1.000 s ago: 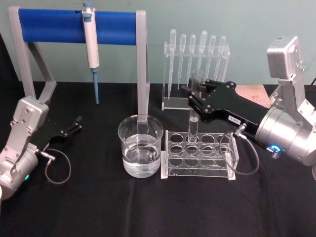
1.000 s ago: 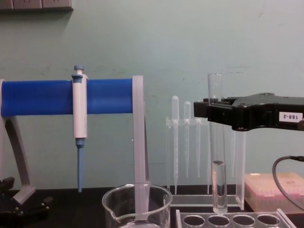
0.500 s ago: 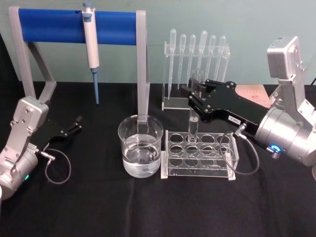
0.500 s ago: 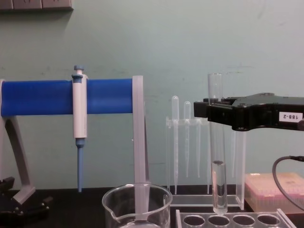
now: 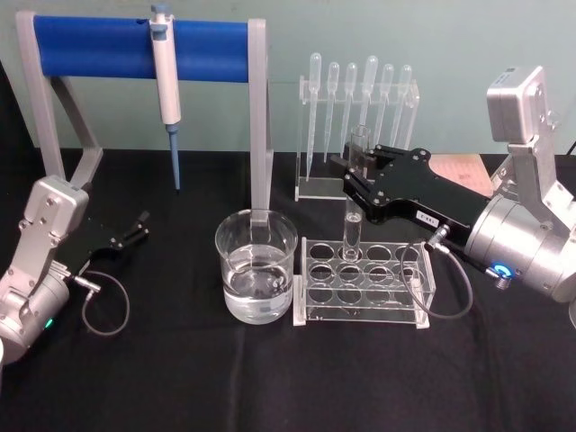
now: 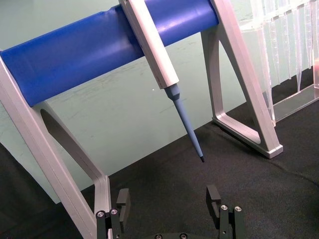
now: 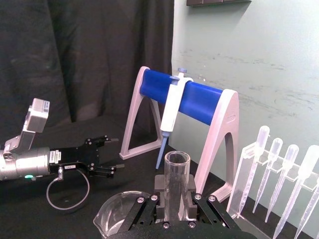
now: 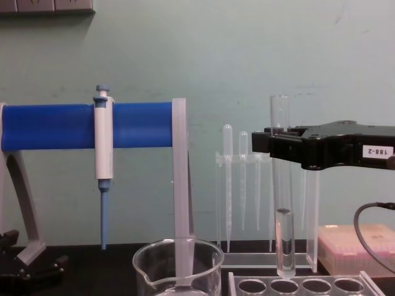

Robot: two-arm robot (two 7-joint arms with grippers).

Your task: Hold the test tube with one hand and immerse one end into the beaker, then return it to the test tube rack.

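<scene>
The black right gripper [image 5: 358,167] squeezes the long clear glass test tube [image 8: 282,246] upright, just over the clear plastic rack [image 5: 360,313] (beside the wide glass beaker [image 5: 227,270]). The left gripper [image 5: 139,225], jaws spread apart, rests near the desk's left edge.

A blue-tipped pipettor [image 5: 166,81] hangs on a blue-barred stand [image 5: 90,43]; plastic pipettes [image 5: 371,85] stand in a clear holder [image 5: 320,190].

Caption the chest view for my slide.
Right claw holds the test tube upright over a hole of the rack, beside the beaker; left claw parked at far left.
</scene>
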